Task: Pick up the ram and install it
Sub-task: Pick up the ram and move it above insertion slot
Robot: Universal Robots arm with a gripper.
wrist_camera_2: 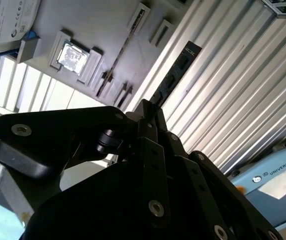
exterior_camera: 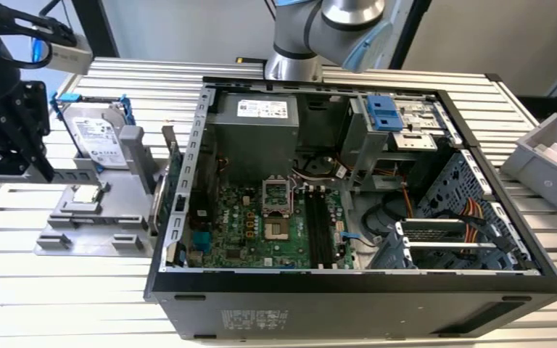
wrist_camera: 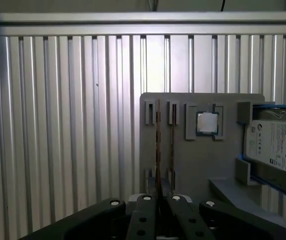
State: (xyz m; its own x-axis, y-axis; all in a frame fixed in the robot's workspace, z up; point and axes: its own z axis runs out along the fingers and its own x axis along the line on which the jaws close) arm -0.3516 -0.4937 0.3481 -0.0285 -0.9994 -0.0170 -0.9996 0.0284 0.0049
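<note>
Bare tabletop (exterior_camera: 66, 304) borders the holder (exterior_camera: 90, 235), at 9 o'clock from the case (exterior_camera: 356, 312). Pincer (wrist_camera_2: 150, 112) closed, clamping the ram (wrist_camera_2: 175, 75).

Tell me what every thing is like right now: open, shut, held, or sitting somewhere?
ram: held in the gripper, sticking out past its tip.
gripper: shut on the ram.
computer case: open, side cover off.
memory slots: look empty.
hard drive: standing upright in the gray holder.
processor chip: lying flat in a holder pocket.
</note>
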